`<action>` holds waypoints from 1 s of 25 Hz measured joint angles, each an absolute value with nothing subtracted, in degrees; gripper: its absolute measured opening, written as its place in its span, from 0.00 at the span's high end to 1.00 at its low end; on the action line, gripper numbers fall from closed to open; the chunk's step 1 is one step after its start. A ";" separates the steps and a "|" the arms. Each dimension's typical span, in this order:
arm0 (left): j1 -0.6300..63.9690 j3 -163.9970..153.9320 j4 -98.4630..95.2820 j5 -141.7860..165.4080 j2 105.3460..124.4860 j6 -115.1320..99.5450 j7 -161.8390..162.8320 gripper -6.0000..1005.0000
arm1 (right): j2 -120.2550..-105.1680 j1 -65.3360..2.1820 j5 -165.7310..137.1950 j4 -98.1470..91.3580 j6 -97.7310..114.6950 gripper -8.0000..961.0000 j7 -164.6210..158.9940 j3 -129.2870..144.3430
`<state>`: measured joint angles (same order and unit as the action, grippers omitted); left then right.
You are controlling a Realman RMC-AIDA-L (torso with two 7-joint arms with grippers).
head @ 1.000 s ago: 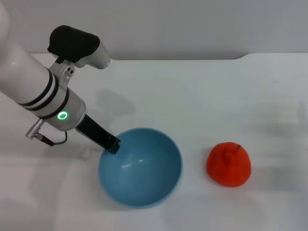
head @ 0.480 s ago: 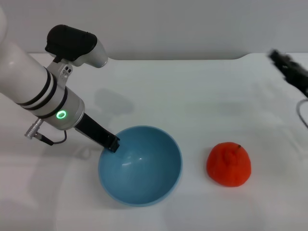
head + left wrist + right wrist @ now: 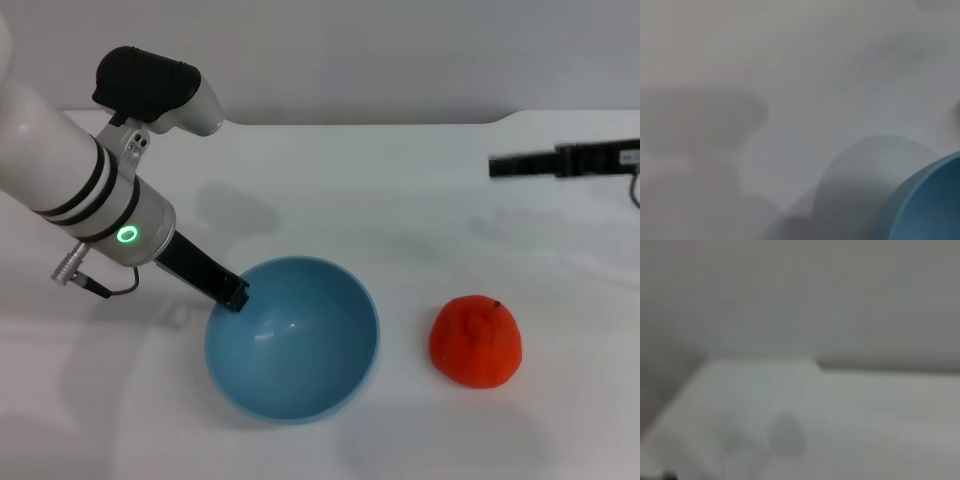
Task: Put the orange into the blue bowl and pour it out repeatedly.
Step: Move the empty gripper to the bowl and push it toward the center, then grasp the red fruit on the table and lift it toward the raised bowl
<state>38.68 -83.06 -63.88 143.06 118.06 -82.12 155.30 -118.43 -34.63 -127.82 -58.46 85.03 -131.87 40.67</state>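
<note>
**Inspector:** Where did the task items stand?

**Assistant:** The blue bowl (image 3: 292, 340) sat on the white table (image 3: 400, 190), tipped slightly. The orange (image 3: 475, 341) rested on the table beside it, apart from the rim, not inside.

**Inspector:** The left gripper (image 3: 233, 295)?

**Assistant:** Its dark fingers were closed on the bowl's rim on the robot's left side.

**Inspector:** And the right gripper (image 3: 500, 166)?

**Assistant:** It reached in from the right edge, above the table, well apart from the orange. Whether its fingers were parted could not be determined; it held nothing visible.
</note>
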 joint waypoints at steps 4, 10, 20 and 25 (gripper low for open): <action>38.78 -82.78 -63.93 143.08 118.01 -82.12 155.30 1.00 | -118.40 -37.94 -140.65 -65.35 93.55 0.46 -138.94 44.31; 39.23 -82.78 -63.99 143.09 118.19 -81.76 155.28 0.99 | -118.70 -40.55 -146.95 -64.37 97.74 0.46 -141.77 53.90; 39.56 -83.09 -63.95 142.25 118.36 -80.97 155.30 0.99 | -118.75 -40.77 -146.47 -59.17 96.10 0.46 -142.16 58.23; 39.74 -83.23 -63.86 141.20 118.44 -80.54 155.30 0.99 | -118.79 -41.46 -145.71 -54.62 91.04 0.47 -142.12 63.22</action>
